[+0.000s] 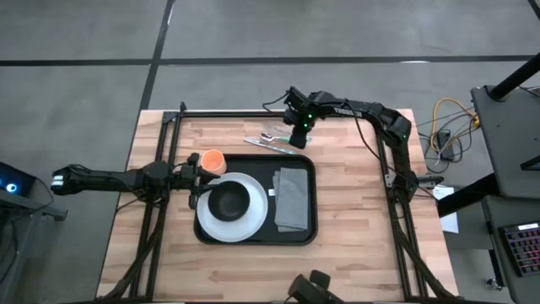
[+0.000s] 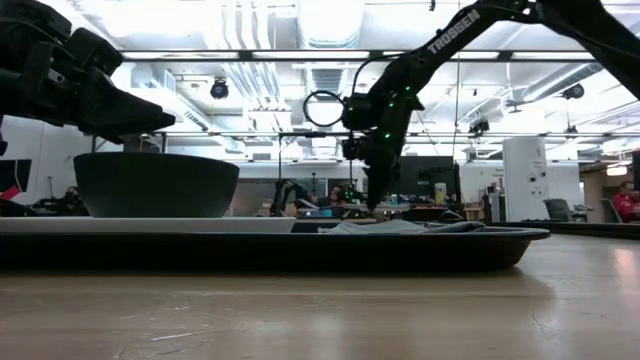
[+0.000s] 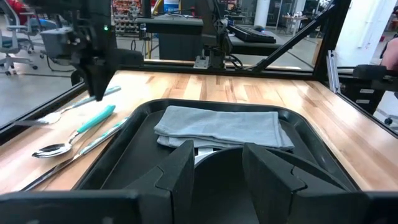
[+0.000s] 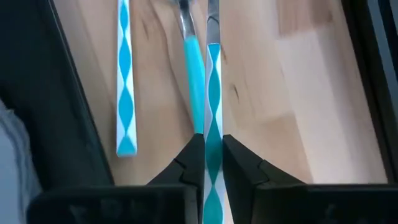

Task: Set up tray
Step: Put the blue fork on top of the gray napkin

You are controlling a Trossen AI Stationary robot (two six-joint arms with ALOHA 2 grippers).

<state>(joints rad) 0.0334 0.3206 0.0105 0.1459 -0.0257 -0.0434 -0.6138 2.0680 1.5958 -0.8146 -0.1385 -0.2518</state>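
Observation:
The black tray (image 1: 253, 239) lies mid-table. On it are a white plate (image 1: 253, 221) bearing a black bowl (image 1: 228, 201) and a folded grey napkin (image 1: 292, 198). Just beyond the tray's far rim, cutlery (image 1: 268, 139) lies on the wood: a spoon with a solid teal handle (image 3: 74, 134) and a utensil with a teal-and-white diamond handle (image 4: 124, 81). My right gripper (image 4: 213, 140) hangs over that cutlery, shut on a second diamond-handled utensil (image 3: 62, 112). My left gripper (image 3: 217, 180) hovers open at the plate's left rim, above the bowl (image 2: 155, 185). My right gripper pinches the diamond-patterned handle (image 4: 213, 124) of the utensil between its two fingers. The fingers come steeply from above, and the handle runs straight through the gap between them. The metal end (image 4: 213, 18) points away past the fingertips. I cannot tell whether it rests on the wood.
An orange cup (image 1: 213, 160) stands in the tray's far left corner, close to my left gripper. A black frame rail (image 1: 278, 112) runs along the table's far edge behind the cutlery. Bare wood lies to the right of the tray (image 1: 354, 203).

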